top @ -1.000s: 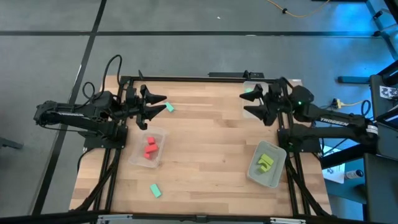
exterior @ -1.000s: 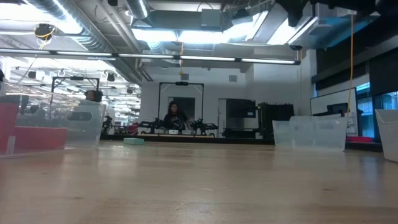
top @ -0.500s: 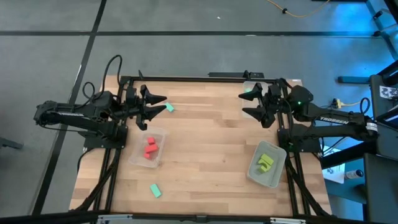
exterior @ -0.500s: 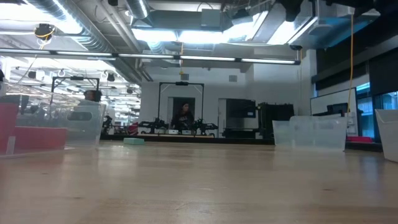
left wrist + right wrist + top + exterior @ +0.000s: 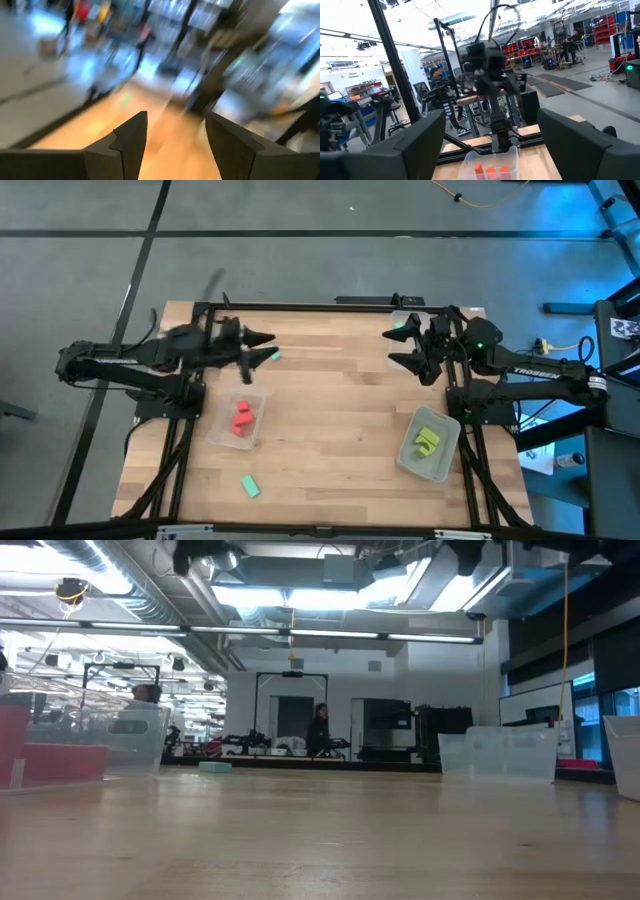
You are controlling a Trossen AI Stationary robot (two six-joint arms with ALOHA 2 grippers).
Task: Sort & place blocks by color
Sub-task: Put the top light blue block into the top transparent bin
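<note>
Red blocks [image 5: 240, 418] lie in a clear tray [image 5: 256, 395] at the table's left. They also show in the right wrist view as red blocks [image 5: 490, 171]. Yellow-green blocks [image 5: 428, 442] lie in a tray [image 5: 405, 458] near the right edge. One mint block [image 5: 272, 355] rests flat on the wood just beside my left gripper [image 5: 252, 354], which is open and blurred above the table. Another mint block [image 5: 249, 486] lies near the near edge. My right gripper [image 5: 388, 347] hovers open at the far right, holding nothing.
A third clear tray [image 5: 405, 318] stands at the far edge beside the right gripper, with a mint patch in it. Bare wood spans the table's middle. In the low view a clear tray [image 5: 500, 753] stands on the right, and a person walks in the room behind.
My left arm has gone into quick motion. It is smeared in the high view and its wrist view is blurred. Part of it has come into the top of the low view. Its gripper stays open. The blocks have not moved.
</note>
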